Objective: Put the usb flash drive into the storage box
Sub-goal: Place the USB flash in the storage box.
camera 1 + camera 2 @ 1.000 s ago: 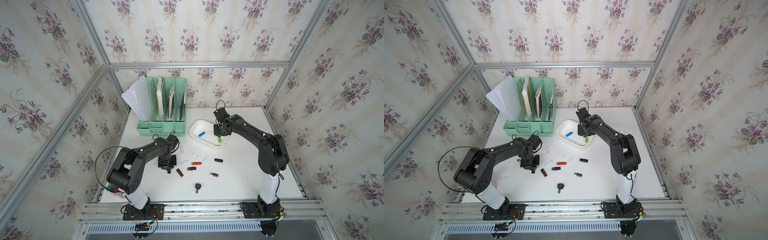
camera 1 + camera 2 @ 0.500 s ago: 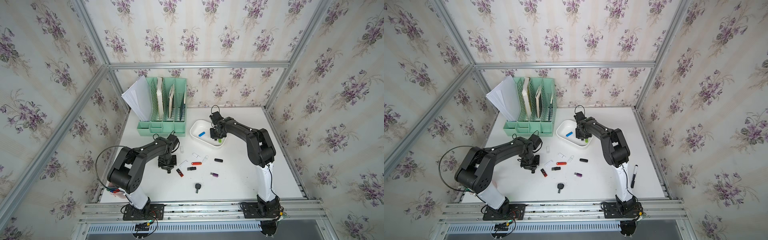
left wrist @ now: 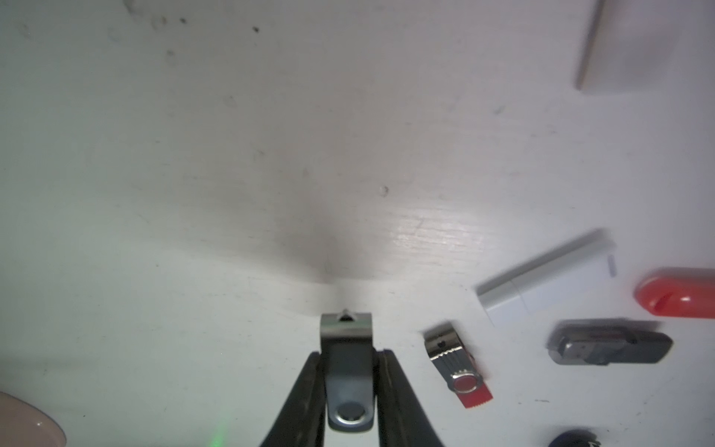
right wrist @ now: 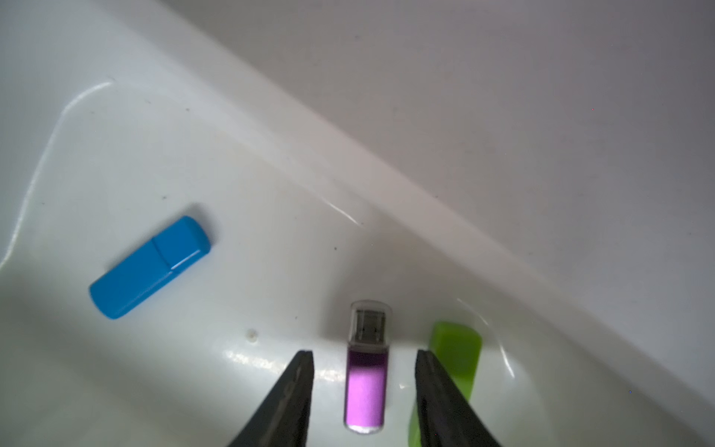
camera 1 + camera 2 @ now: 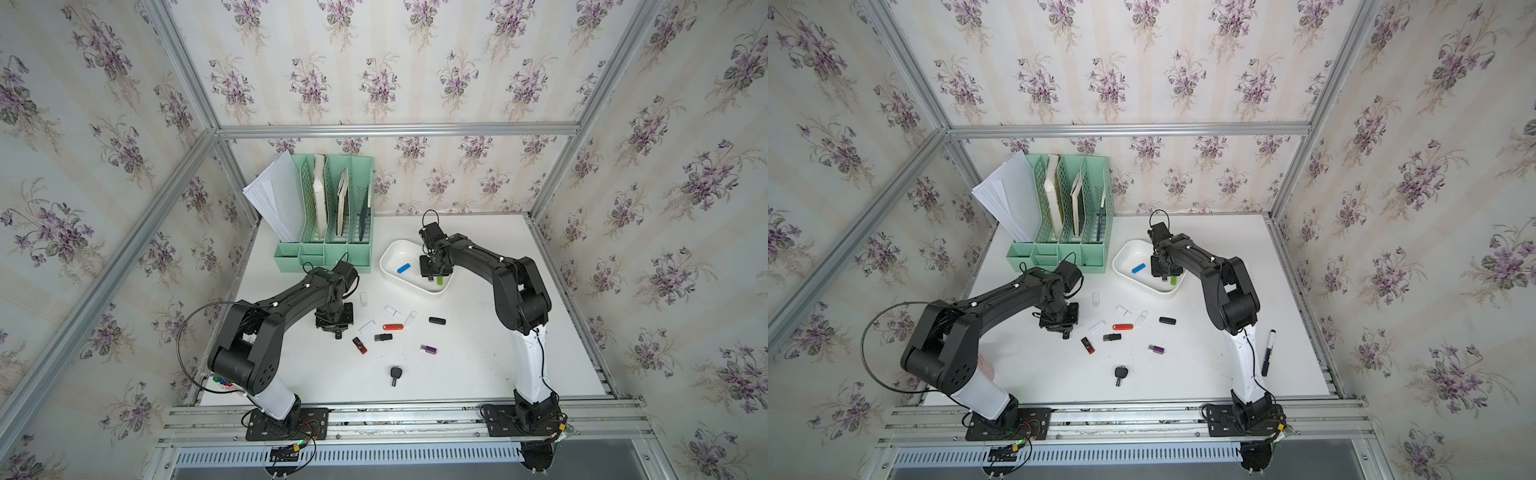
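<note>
The white storage box (image 5: 398, 252) (image 5: 1128, 254) sits right of the table's middle. My right gripper (image 5: 432, 276) (image 5: 1165, 277) (image 4: 364, 354) hangs inside it, open. A purple usb flash drive (image 4: 365, 387) lies on the box floor between the fingers, touching neither. A blue drive (image 4: 151, 267) (image 5: 403, 268) and a green drive (image 4: 456, 356) (image 5: 439, 280) also lie in the box. My left gripper (image 5: 337, 332) (image 5: 1065, 332) (image 3: 350, 354) is low over the table, shut on a grey metal swivel drive (image 3: 348, 371).
Several loose drives lie mid-table: white (image 5: 367, 327), red (image 5: 392, 327), dark grey (image 5: 382, 337), red swivel (image 5: 360, 345), black (image 5: 437, 320), purple (image 5: 428, 349). A black key-shaped item (image 5: 396, 374) lies nearer the front. A mint-green file organizer (image 5: 328, 220) stands at the back left. A marker (image 5: 1268, 351) lies by the right arm.
My right gripper has opened and let the purple drive go onto the box floor. The left arm has risen a little and still grips the grey drive.
</note>
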Controlling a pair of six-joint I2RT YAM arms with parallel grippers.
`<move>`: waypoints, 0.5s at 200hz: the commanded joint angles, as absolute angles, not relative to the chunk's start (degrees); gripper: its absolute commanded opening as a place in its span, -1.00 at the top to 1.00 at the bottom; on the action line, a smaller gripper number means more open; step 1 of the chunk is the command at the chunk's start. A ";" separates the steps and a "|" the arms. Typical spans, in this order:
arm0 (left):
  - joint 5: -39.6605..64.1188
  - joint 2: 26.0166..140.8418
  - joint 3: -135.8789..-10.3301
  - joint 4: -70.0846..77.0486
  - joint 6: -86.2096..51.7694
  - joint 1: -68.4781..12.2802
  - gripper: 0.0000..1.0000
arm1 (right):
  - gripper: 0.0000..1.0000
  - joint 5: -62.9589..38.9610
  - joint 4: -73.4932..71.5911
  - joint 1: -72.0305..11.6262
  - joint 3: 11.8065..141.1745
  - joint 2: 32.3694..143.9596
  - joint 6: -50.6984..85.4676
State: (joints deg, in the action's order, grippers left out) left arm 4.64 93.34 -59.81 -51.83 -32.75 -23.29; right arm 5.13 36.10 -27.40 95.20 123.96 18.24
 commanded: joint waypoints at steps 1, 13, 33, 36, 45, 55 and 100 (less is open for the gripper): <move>4.04 92.26 -61.01 -54.60 -32.17 -23.35 0.47 | -0.01 4.92 37.32 -27.77 94.89 122.19 17.86; 4.37 91.65 -61.91 -55.18 -32.17 -23.36 0.47 | -0.03 5.07 37.74 -28.25 93.80 120.64 17.82; 4.31 90.78 -63.41 -55.98 -31.95 -23.30 0.47 | -0.06 4.43 38.25 -29.17 91.41 118.55 17.86; 4.26 90.65 -63.65 -55.99 -31.91 -23.30 0.46 | -0.06 4.28 38.29 -29.38 91.14 118.40 17.92; 4.13 90.63 -64.13 -56.35 -31.77 -23.37 0.46 | -0.06 3.71 38.64 -29.81 90.32 118.00 17.91; 4.17 90.85 -64.89 -56.68 -31.63 -23.35 0.47 | -0.07 3.45 39.06 -30.33 89.53 117.80 17.99; 4.86 90.95 -67.59 -57.44 -31.42 -23.36 0.47 | -0.09 1.55 39.74 -34.92 85.09 115.52 18.93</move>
